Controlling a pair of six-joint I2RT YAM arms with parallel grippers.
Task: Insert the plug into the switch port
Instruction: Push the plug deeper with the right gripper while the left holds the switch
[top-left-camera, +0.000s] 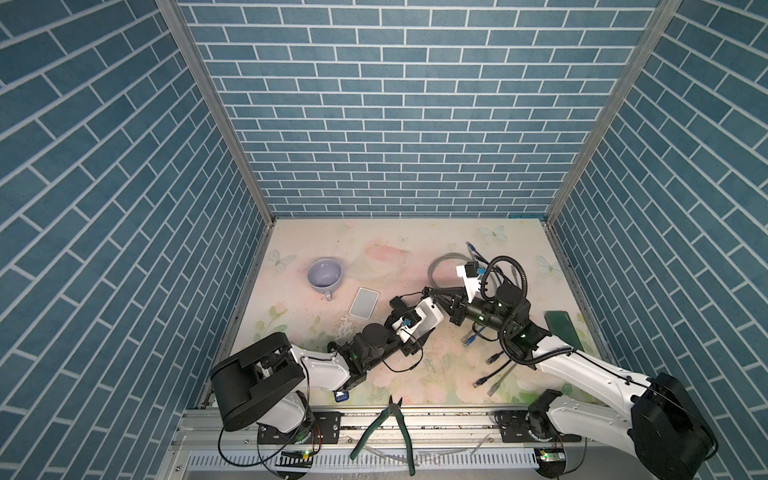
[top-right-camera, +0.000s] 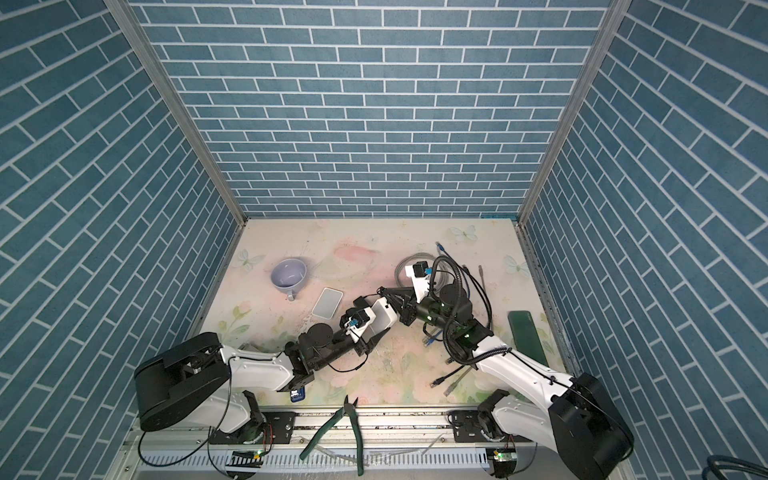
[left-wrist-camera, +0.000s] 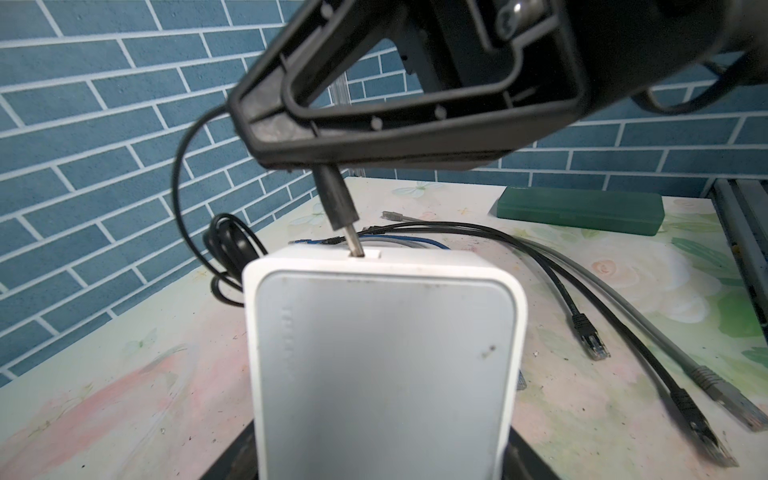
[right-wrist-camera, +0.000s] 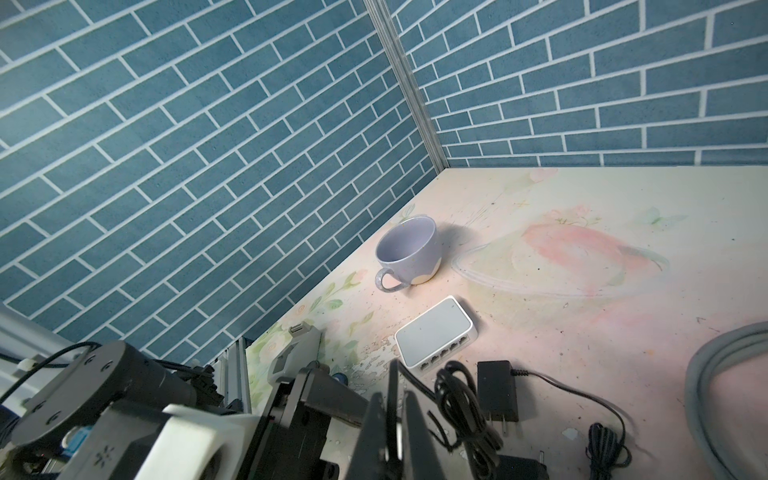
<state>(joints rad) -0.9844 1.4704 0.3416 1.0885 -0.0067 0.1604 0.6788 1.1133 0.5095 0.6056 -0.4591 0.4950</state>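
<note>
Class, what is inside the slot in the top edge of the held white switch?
The metal tip of the plug, pinched by the right gripper, is in the slot. How deep it reaches is hidden by the switch casing.

Both my arms meet at the switch (top-left-camera: 430, 318).
My left gripper (top-left-camera: 417, 332) clamps the switch's near end, jaws spread wide; my right gripper (top-left-camera: 432, 294), pinched tight on the plug (left-wrist-camera: 336, 201), sits at its far end, forearm stretched nearly level.

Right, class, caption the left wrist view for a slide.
Right jaws hold a black plug, its metal tip at the port on the white switch clamped in the left jaws.
</note>
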